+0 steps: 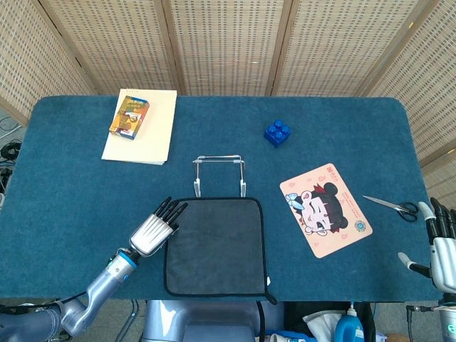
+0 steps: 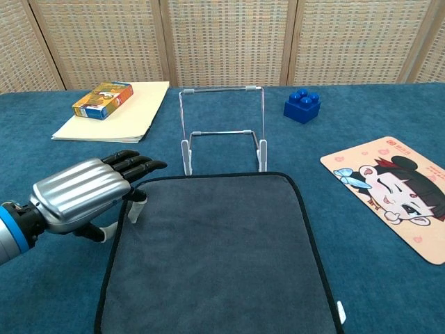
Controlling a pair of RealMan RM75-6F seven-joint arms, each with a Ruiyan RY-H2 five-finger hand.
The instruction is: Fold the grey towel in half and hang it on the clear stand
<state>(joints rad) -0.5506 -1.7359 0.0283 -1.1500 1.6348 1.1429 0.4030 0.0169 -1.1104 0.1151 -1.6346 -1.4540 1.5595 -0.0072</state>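
The grey towel (image 1: 217, 244) (image 2: 215, 254) with a black hem lies flat and unfolded at the table's near edge. Just beyond its far edge stands the clear stand (image 1: 219, 173) (image 2: 222, 129), upright and bare. My left hand (image 1: 155, 225) (image 2: 87, 189) rests palm down by the towel's far left corner, fingers stretched out and apart, thumb tip close to the hem, holding nothing. My right hand (image 1: 439, 244) shows only in the head view, off the table's right edge, fingers up and apart, holding nothing.
A cartoon mat (image 1: 325, 209) (image 2: 393, 188) lies right of the towel, scissors (image 1: 390, 206) beyond it. A blue block (image 1: 277, 132) (image 2: 302, 105) sits behind the stand. At the far left, a small box (image 1: 129, 116) (image 2: 103, 99) rests on a cream folder (image 1: 158, 133) (image 2: 122, 124).
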